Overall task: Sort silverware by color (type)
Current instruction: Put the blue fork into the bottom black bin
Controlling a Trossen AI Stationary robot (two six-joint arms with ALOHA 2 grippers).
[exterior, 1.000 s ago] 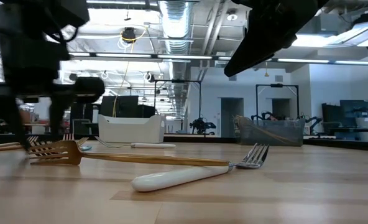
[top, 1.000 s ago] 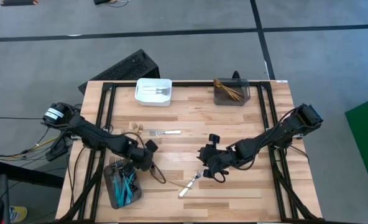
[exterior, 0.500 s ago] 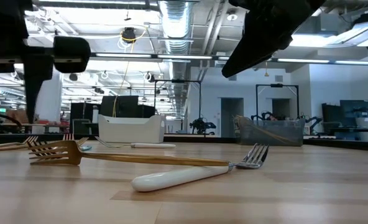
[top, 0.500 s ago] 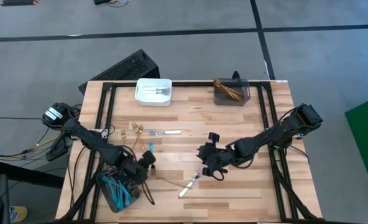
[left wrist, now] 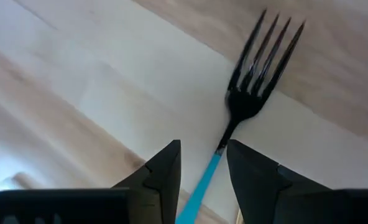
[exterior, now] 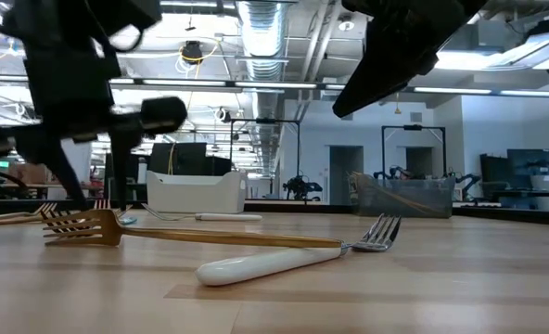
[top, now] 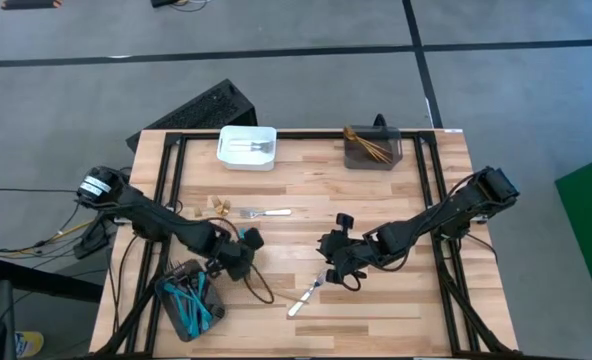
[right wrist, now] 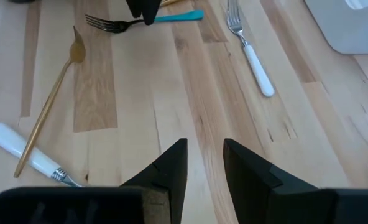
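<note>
High view: the left gripper has swung back off the dark bin to the blue-handled fork.
Its fingers straddle the handle, parted, gripping nothing. The fork lies beside that bin, unsorted. The right gripper waits, parted.

The blue-handled fork runs down between the left gripper fingers, its handle end hidden in the left wrist view. In the right wrist view, the white-handled fork is cut off by the gripper body. From above, the pieces in the dark bin are too small to tell apart.
</note>
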